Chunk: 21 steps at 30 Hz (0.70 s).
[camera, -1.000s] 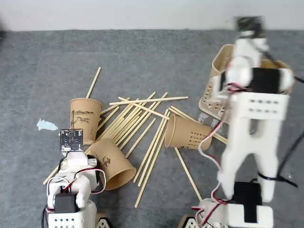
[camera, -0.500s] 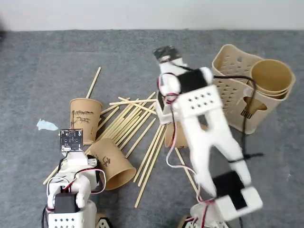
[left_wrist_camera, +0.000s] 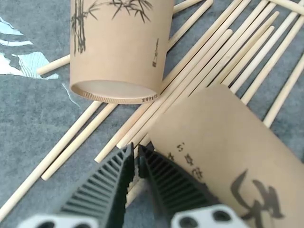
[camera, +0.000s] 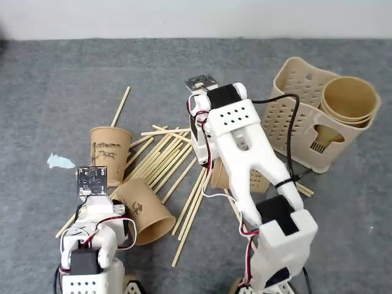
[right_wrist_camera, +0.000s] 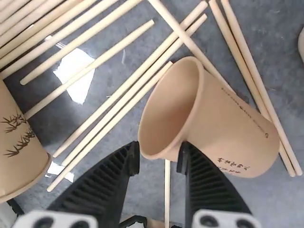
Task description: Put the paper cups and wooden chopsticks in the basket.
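Note:
A plain paper cup [right_wrist_camera: 209,118] lies on its side among wooden chopsticks [camera: 165,156] mid-table. My right gripper [right_wrist_camera: 159,152] hangs open over its mouth, the near rim between the fingers. The right arm [camera: 236,131] covers most of that cup [camera: 260,180] from above. My left gripper [left_wrist_camera: 134,154] is shut and empty at the front left. It points between a bamboo-printed cup [left_wrist_camera: 118,47], whose base faces it, and another cup on its side [left_wrist_camera: 223,142]. The beige basket [camera: 294,92] at the right holds stacked cups [camera: 349,98].
Loose chopsticks [right_wrist_camera: 95,42] fan out across the grey mat around all three cups. A blue-white paper scrap [camera: 60,161] lies at the left, and white glare [right_wrist_camera: 73,71] under the sticks. The mat's far side toward the wall is bare.
The right arm swung left from above the basket to the cup lying mid-table and came down over its mouth. The left arm has not moved.

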Each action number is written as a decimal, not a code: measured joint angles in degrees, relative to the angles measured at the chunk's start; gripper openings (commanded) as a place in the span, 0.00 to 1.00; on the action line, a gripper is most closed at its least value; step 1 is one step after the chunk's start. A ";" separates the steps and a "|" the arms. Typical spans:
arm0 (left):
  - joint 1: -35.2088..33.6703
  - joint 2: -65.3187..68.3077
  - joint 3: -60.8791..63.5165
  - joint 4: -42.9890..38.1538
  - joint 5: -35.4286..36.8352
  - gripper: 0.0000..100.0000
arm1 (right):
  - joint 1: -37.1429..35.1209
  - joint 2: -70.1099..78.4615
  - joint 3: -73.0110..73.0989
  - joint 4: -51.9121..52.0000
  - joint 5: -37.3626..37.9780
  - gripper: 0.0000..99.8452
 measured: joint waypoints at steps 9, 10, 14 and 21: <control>0.00 0.00 0.00 0.00 0.00 0.01 | 6.15 1.14 -0.70 0.00 0.18 0.02; 0.00 0.00 0.00 0.00 0.00 0.01 | 6.86 1.14 -0.70 0.00 0.79 0.02; 0.00 0.00 0.00 0.00 0.00 0.01 | 8.97 1.14 -0.70 0.09 2.02 0.01; 0.00 0.00 0.00 0.00 0.00 0.01 | 9.58 0.35 -0.70 0.09 3.43 0.01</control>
